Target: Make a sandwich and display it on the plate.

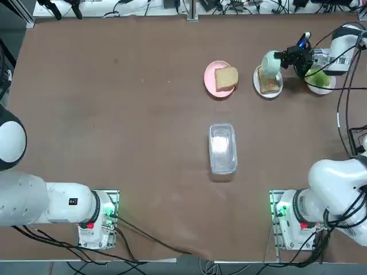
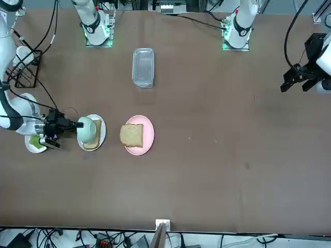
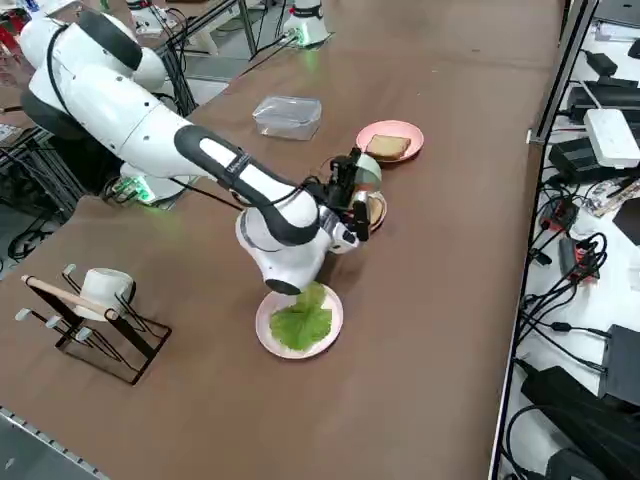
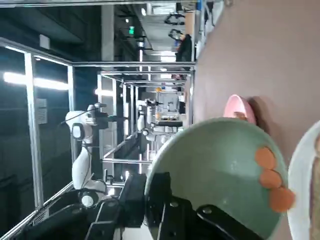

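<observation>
My right gripper [image 1: 285, 58] [image 2: 72, 125] [image 3: 351, 183] is shut on the rim of a pale green bowl [image 1: 270, 63] [image 2: 86, 129] [image 3: 366, 171]. The bowl is tipped on its side above the small white plate [image 1: 257, 83] [image 2: 102, 135], where one toasted bread slice [image 1: 268, 84] [image 2: 92, 142] lies. In the wrist view three orange-red bits [image 4: 272, 178] sit inside the bowl [image 4: 220, 170], close to its lower edge and the plate's rim [image 4: 300, 185]. No whole sandwich is in view.
A second white plate [image 1: 328, 89] [image 3: 266, 330] with green lettuce [image 3: 303, 318] sits under my wrist. A pink plate [image 1: 211, 79] [image 2: 148, 133] carries another bread slice [image 1: 226, 77]. A clear lidded container [image 1: 222, 148] lies mid-table. A wire rack with a mug [image 3: 95, 300] stands at my right edge.
</observation>
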Motion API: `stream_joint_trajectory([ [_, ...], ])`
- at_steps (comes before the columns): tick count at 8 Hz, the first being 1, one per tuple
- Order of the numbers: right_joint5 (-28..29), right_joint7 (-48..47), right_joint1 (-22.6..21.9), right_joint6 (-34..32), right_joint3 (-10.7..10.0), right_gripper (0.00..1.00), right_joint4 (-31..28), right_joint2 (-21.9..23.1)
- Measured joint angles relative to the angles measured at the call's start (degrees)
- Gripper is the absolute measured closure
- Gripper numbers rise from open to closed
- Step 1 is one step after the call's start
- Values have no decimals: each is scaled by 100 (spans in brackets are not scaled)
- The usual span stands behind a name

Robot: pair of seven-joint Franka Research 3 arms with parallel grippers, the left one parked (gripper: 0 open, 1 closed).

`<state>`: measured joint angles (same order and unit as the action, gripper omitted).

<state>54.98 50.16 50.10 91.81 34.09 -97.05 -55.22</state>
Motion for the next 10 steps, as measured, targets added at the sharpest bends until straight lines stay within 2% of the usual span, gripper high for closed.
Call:
stream_joint_trajectory([
  [4, 38, 328, 38, -81, -4, 95, 2, -255],
  [8, 274, 323, 65, -135, 22, 95, 65, -251],
  [10, 302, 101, 75, -121, 43, 95, 317, -152],
])
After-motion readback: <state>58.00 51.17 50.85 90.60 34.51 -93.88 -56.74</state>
